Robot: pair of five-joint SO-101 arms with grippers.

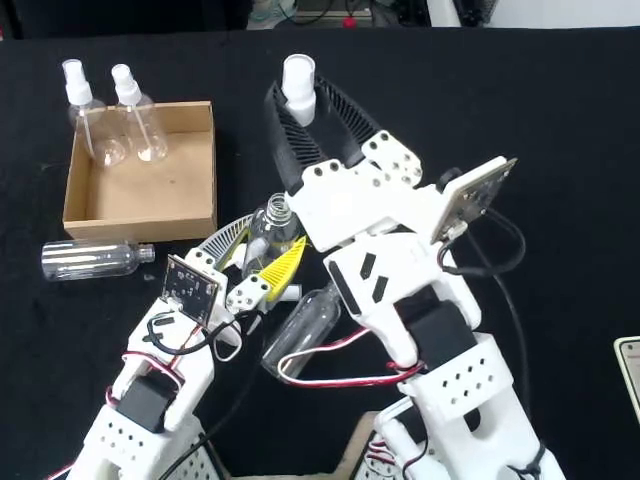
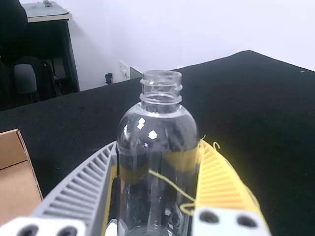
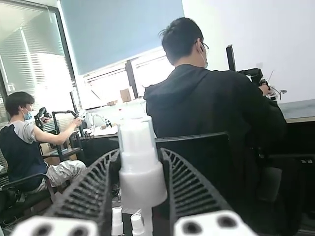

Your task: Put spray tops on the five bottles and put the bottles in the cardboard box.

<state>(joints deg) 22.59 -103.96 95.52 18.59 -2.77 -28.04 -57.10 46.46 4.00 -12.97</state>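
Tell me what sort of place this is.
Probably a robotics lab in a shared office: a black-clothed table carrying two white robot arms, with an office chair and big blinded windows behind.

Black table, cardboard box, capless bottle alongside, second bottle lying

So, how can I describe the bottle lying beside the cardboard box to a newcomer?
Find the cardboard box on the black table. Outside its near wall, a clear bottle lies on its side. Unlike the two bottles standing inside the box with white spray tops, it has no top.
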